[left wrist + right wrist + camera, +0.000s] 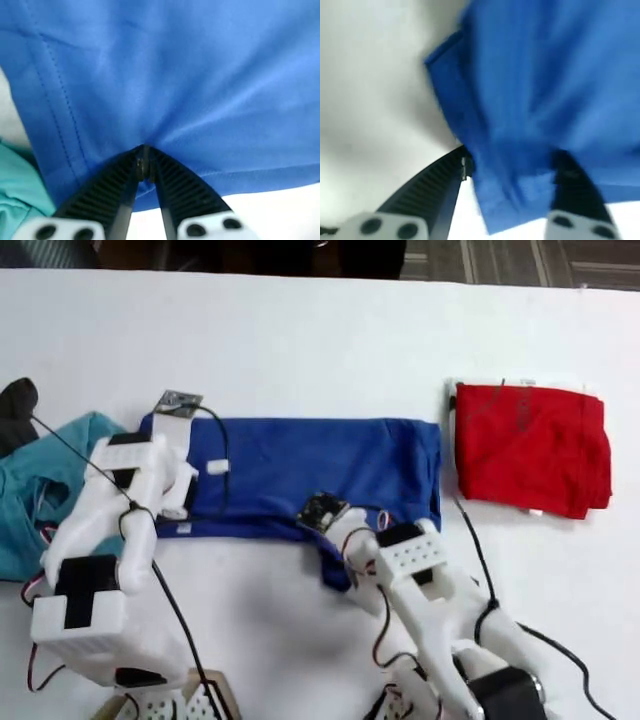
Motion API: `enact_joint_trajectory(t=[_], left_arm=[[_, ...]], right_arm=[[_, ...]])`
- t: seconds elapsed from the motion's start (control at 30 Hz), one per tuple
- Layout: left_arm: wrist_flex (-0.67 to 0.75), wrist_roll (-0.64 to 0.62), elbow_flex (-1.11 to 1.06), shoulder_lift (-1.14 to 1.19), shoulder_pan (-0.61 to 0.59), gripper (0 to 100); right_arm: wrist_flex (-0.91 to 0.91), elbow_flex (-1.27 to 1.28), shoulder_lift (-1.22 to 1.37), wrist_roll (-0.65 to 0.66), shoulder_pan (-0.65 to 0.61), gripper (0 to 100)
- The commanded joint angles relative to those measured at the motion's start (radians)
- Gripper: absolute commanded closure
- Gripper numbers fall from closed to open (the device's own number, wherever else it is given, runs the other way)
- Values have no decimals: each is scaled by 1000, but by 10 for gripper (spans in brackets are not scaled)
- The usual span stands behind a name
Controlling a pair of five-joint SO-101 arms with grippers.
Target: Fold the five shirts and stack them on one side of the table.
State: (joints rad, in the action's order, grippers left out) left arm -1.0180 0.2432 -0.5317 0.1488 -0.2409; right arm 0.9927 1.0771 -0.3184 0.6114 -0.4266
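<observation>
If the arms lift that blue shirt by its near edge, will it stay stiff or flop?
Probably floppy: the blue shirt puckers into creases where the left gripper pinches it. It would likely sag between grip points, as its edge folds loosely inside the open right gripper. It looks thin, so probably light.

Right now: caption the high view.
Both arms at the near edge of the blue shirt; folded red shirt to one side, teal shirt opposite.
</observation>
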Motion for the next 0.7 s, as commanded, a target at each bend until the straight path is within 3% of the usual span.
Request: enact_joint_trajectory(t=[0.0,0.33,0.5,0.67], left_arm=[[9,-5,-1,6,-18,973],[9,-5,-1,6,-20,973],[11,-5,-1,6,-20,973],[11,-5,-1,6,-20,973]], right_arm=[[28,-38,71,5,1,957],[130,-114,39,18,1,979],[312,-233,-76,138,19,979],[441,-379,-130,270,127,979]])
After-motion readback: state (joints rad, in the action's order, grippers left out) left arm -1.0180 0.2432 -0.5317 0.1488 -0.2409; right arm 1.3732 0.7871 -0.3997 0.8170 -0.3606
